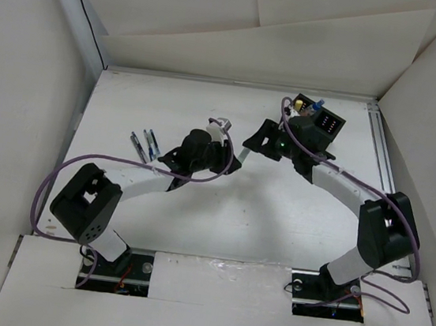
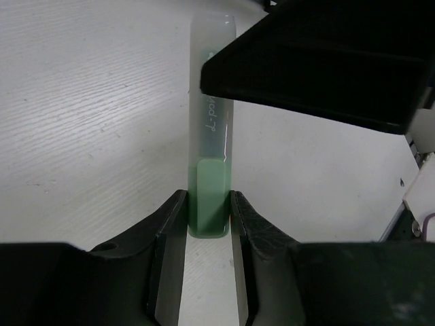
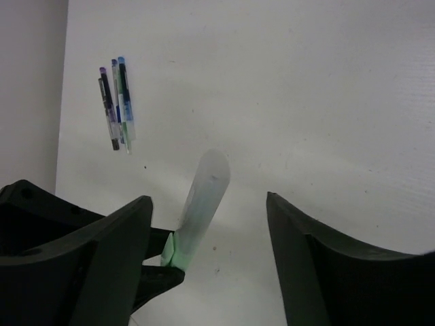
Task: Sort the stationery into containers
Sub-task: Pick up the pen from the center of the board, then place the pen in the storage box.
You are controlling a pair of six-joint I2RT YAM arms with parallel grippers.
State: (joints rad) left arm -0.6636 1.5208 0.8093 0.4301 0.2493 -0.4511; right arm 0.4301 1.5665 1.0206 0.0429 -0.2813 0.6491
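Near the middle of the white surface (image 1: 275,218), seen from above, the two arms meet nose to nose, the left end effector (image 1: 237,156) at 7 o'clock of the right end effector (image 1: 262,141). The left one is pinching a translucent pen (image 2: 211,146): in its wrist view both fingers (image 2: 173,224) press against the pen's green end, and the frosted barrel runs away from them toward 12 o'clock, where the black bulk of the other end effector covers part of its right side. Faint handwriting shows along the barrel, too blurred to read. In the right wrist view the right end effector's jaws are spread wide, and the same pen rises between them, tilted toward 1 o'clock, nearer the left-hand jaw and clear of the right-hand one; whether it touches the nearer jaw cannot be told. Three loose pens (image 1: 145,144) lie side by side, almost touching, at 9 o'clock of the surface's centre, close beside the left arm. The black container (image 1: 338,122) sits at 2 o'clock near the far edge, partly hidden by the right arm; something yellow and something blue show at its 10 o'clock corner, in which compartment is unclear.
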